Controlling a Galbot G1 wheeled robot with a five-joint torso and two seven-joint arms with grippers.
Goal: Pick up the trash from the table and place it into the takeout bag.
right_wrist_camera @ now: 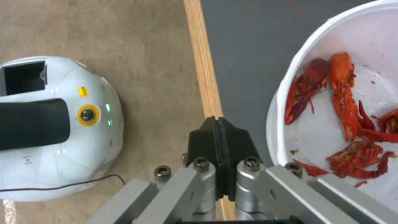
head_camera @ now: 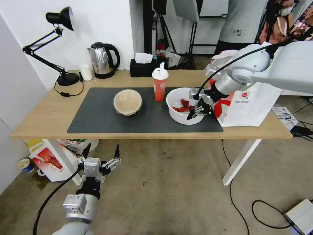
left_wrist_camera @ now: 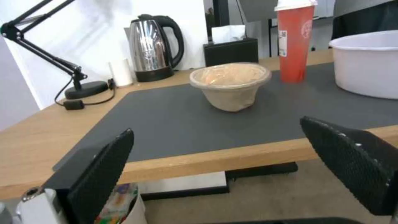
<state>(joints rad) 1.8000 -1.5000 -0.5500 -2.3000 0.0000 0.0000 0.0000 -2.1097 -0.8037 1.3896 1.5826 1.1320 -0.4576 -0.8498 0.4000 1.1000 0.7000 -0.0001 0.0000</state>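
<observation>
While both arms are out, three pieces of trash sit on the tabletop (head_camera: 42, 124): a beige clear-lidded bowl (head_camera: 127, 102), a red drink cup (head_camera: 160, 82) with a white spouted lid, and a wide white plastic bowl (head_camera: 183, 105) holding red crayfish shells (head_camera: 182, 106). All three stand on one large dark grey mat (head_camera: 97, 114), the beige bowl toward the middle, the cup upright just behind and between the two bowls, the white bowl near the mat's right end. One takeout bag (head_camera: 251, 104), white with a red side panel, stands upright on the right end of the tabletop, just beside the white bowl.

Along the back edge are one black desk lamp (head_camera: 52, 49), one small white cup (head_camera: 86, 72), one steel kettle (head_camera: 102, 60) and one black tissue box (head_camera: 142, 67). The tabletop is light wood on white legs over a bare concrete floor (head_camera: 169, 182), with cables trailing on the right and a smaller red-and-white bag (head_camera: 49, 160) on the floor under the left end.

The right gripper (head_camera: 194, 112) hangs just outside the near rim of the white bowl, just in front of the takeout bag; its fingers (right_wrist_camera: 219, 137) are pressed flat together with nothing between them. The left gripper (head_camera: 101, 153) is low, in front of the tabletop's near edge and a little above its level, its fingers (left_wrist_camera: 104, 168) spread wide and empty.
</observation>
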